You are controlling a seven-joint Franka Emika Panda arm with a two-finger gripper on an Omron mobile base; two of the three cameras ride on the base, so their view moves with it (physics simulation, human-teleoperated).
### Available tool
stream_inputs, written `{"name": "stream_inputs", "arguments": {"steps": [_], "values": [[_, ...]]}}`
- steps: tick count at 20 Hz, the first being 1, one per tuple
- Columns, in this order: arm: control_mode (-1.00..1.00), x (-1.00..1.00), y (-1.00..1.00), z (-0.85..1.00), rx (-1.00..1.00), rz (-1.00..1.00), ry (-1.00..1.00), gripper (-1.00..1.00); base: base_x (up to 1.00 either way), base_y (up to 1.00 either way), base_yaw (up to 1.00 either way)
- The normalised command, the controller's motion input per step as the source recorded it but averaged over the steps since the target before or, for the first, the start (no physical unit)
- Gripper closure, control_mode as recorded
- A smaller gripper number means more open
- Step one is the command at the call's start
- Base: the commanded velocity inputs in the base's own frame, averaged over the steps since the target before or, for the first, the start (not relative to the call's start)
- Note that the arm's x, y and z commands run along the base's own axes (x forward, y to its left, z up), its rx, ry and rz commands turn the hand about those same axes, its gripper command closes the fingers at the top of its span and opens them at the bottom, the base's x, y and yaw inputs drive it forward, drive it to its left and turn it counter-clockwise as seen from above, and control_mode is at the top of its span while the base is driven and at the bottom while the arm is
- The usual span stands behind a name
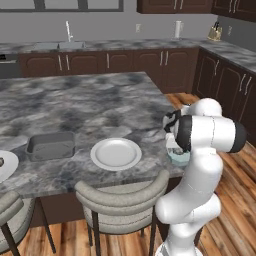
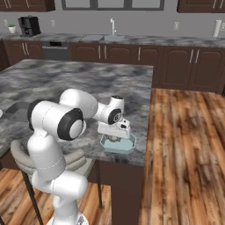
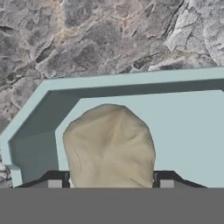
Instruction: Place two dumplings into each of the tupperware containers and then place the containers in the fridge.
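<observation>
A tan dumpling (image 3: 109,144) with a lumpy top sits low inside the pale blue tupperware container (image 3: 131,78), near one of its corners. My gripper (image 3: 110,183) points down into that tray, its two dark fingertips (image 3: 54,183) pressed against the dumpling's sides. From the right base view the gripper (image 2: 115,138) hangs over the blue container (image 2: 127,147) at the island's near right corner. The same container (image 1: 179,159) peeks out behind my arm in the left base view. The dark grey container (image 1: 50,145) stands further left on the island. The fridge is out of view.
A round white plate (image 1: 116,153) lies between the two containers, and another plate (image 1: 5,165) is at the left edge. Two grey stools (image 1: 122,200) stand against the island's near side. Wooden floor (image 2: 184,145) opens to the right of the island.
</observation>
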Motion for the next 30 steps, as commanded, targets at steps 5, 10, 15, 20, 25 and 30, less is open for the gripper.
{"name": "stream_inputs", "arguments": {"steps": [5,10,15,20,25,30], "values": [[-1.0,-0.4,0.13,0.24,0.0,0.0,0.0,-1.0,0.0,0.0,0.0],[-1.0,-0.65,0.21,0.84,0.0,-0.06,-0.02,-1.0,0.0,0.0,0.0],[-1.0,-0.35,0.88,0.59,0.0,0.0,0.02,-1.0,0.0,0.0,0.0],[-1.0,-0.46,0.87,0.49,0.0,0.0,0.0,-1.0,0.0,0.0,0.0],[-1.0,-0.33,0.67,0.27,-0.01,0.0,-0.07,-1.0,0.0,0.0,0.0],[-1.0,-0.2,0.0,0.06,-0.06,-0.14,0.0,-1.0,0.0,0.0,0.0]]}}
